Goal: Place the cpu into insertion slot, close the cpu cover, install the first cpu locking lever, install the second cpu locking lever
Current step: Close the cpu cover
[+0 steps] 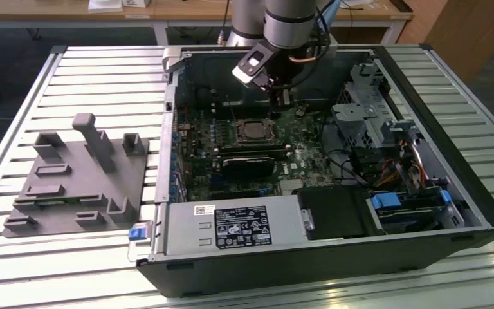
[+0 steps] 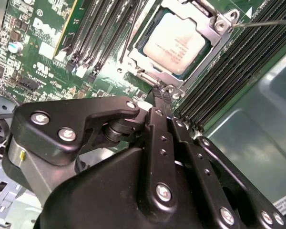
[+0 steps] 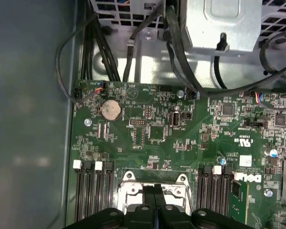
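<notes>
Pincer (image 2: 162, 93), closed with fingers together, tip touching the cpu cover (image 2: 213, 38) beside the cpu (image 2: 175, 42).

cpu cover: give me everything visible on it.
The cpu cover is a thin silvery metal frame with a large square window. It lies flat around the cpu, whose grey top shows through it, between black memory slots. A screwed tab sits at one corner. The shut pincer has its tips at the frame's edge; contact unclear.
</notes>
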You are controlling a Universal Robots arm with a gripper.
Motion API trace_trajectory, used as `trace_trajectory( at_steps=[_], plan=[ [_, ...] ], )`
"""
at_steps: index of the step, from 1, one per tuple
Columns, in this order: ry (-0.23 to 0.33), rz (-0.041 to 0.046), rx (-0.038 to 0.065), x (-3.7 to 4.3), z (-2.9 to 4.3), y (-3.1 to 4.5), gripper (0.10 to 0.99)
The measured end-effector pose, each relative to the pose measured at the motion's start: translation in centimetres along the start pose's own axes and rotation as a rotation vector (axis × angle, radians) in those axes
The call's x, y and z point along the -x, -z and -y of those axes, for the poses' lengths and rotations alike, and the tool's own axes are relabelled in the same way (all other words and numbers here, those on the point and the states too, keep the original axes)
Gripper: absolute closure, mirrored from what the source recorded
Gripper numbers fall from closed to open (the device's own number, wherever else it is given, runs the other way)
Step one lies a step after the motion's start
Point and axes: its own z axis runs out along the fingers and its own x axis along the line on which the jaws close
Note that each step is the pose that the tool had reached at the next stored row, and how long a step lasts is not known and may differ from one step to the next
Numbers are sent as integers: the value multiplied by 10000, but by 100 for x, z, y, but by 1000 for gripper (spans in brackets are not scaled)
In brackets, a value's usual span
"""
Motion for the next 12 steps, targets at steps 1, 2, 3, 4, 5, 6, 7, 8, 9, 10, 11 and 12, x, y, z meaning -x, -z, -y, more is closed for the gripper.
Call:
trace_trajectory(
  at_steps=[1,2,3,4,5,6,7,8,9,10,11,12],
  plan=[
    [0,1,-1,0,14,-3,980],
    [0,3,-2,-1,31,-3,980],
    [1,4,-2,-1,51,-3,980],
    [0,4,-2,-2,67,-3,980],
    [0,1,-1,-3,81,-4,980],
    [0,1,0,-4,97,-4,980],
    [0,0,0,-4,110,-4,980],
    [0,0,0,-5,124,-4,980],
    [0,0,0,-6,139,-3,980],
    [0,0,-1,-9,229,-2,980],
    [0,1,0,-9,250,-1,980],
    [0,0,0,-10,265,-1,980]
  ],
)
